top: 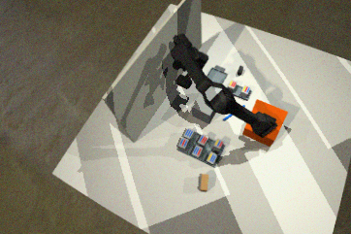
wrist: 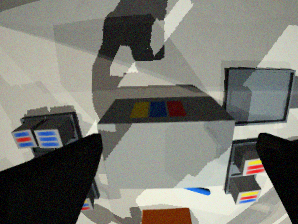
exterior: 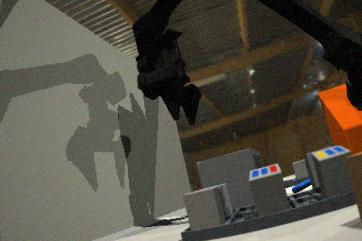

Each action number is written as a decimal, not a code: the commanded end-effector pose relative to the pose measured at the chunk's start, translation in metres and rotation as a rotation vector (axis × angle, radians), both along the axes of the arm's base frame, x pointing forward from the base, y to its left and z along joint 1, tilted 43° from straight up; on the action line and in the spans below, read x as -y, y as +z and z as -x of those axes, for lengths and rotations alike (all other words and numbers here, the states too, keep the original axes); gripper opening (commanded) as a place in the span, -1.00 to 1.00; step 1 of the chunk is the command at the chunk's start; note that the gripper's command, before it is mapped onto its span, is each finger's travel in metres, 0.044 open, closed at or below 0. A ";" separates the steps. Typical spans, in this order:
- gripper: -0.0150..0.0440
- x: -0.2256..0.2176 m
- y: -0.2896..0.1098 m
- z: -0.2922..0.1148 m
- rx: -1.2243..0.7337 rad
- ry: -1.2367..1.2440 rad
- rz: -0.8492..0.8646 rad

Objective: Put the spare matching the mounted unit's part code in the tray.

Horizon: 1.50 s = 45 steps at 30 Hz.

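My gripper (top: pixel 182 83) (exterior: pixel 183 105) (wrist: pixel 181 141) is open and empty. It hangs in the air between the grey wall panel (top: pixel 145 86) (exterior: pixel 45 169) and the mounted unit (top: pixel 200 114) (exterior: pixel 227 168) (wrist: pixel 166 143), a grey box. In the wrist view the unit's back shows a code of yellow, blue and red stripes (wrist: pixel 157 110). The grey tray (top: pixel 218 73) (wrist: pixel 258 94) lies beyond the unit. A dark rack (top: pixel 186 150) (exterior: pixel 250 219) holds several grey spares with coloured labels; one (exterior: pixel 265 171) reads blue, blue, red, and another (exterior: pixel 327 153) yellow, blue, blue.
The arm stands on an orange base (top: pixel 271 113) (exterior: pixel 342 114). Two more labelled spares (top: pixel 240 88) (wrist: pixel 248 169) lie near the tray. A blue pen (top: pixel 226 117) (wrist: pixel 197 191), a small black thing (top: pixel 239 70) and a brown block (top: pixel 204 182) lie on the table.
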<state>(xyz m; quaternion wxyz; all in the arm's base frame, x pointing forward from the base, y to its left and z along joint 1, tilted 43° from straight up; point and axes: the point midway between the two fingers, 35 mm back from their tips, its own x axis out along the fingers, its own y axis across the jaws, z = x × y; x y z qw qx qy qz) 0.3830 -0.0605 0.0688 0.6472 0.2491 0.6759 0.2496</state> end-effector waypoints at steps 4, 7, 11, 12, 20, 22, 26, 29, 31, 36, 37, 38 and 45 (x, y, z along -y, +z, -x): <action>1.00 0.000 0.005 -0.003 0.027 0.009 -0.013; 1.00 0.000 0.005 -0.003 0.027 0.009 -0.013; 1.00 0.000 0.005 -0.003 0.027 0.009 -0.013; 1.00 0.000 0.005 -0.003 0.027 0.009 -0.013; 1.00 -0.023 0.026 0.012 0.131 0.128 -0.012; 1.00 -0.041 0.042 0.026 0.215 0.224 -0.012; 1.00 -0.074 0.066 0.059 0.382 0.417 -0.016; 1.00 -0.097 0.080 0.089 0.508 0.561 -0.022; 1.00 -0.111 0.086 0.110 0.593 0.656 -0.028; 1.00 -0.139 0.091 0.165 0.805 0.895 -0.045; 1.00 -0.143 0.090 0.175 0.841 0.936 -0.047; 1.00 -0.147 0.089 0.185 0.878 0.976 -0.048; 1.00 -0.164 0.076 0.237 1.085 1.200 -0.076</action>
